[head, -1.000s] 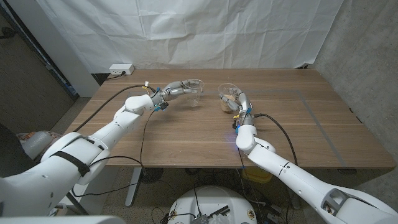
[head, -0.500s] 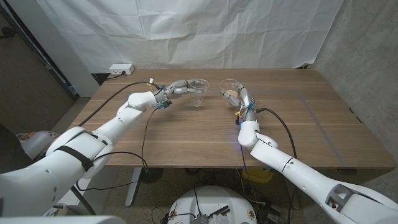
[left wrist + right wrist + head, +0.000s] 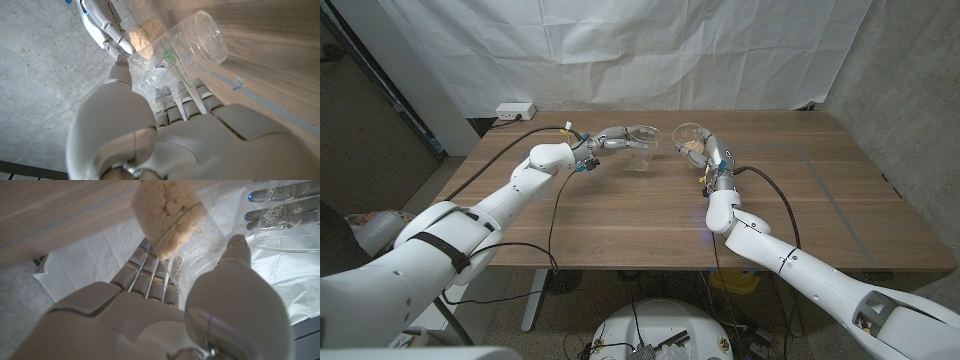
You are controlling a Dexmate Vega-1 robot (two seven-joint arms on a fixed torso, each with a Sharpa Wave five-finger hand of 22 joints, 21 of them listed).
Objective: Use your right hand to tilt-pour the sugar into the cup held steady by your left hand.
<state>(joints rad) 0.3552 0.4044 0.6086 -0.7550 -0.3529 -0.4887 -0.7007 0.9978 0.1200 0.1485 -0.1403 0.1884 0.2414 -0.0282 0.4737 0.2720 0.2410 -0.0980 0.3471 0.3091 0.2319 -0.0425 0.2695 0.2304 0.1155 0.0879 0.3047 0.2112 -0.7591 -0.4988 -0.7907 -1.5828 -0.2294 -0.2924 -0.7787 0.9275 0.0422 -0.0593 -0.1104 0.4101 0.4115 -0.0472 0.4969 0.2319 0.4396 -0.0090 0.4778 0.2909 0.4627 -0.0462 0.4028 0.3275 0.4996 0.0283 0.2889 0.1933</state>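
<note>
Right fingers (image 3: 150,272) wrapped around clear cup of sugar (image 3: 689,146), lifted above wooden table (image 3: 650,215), in right hand (image 3: 709,158). Left fingers (image 3: 180,97) curled around empty clear cup (image 3: 640,147), in left hand (image 3: 608,140). Cups just beside each other, rims close, near far edge of table.
</note>
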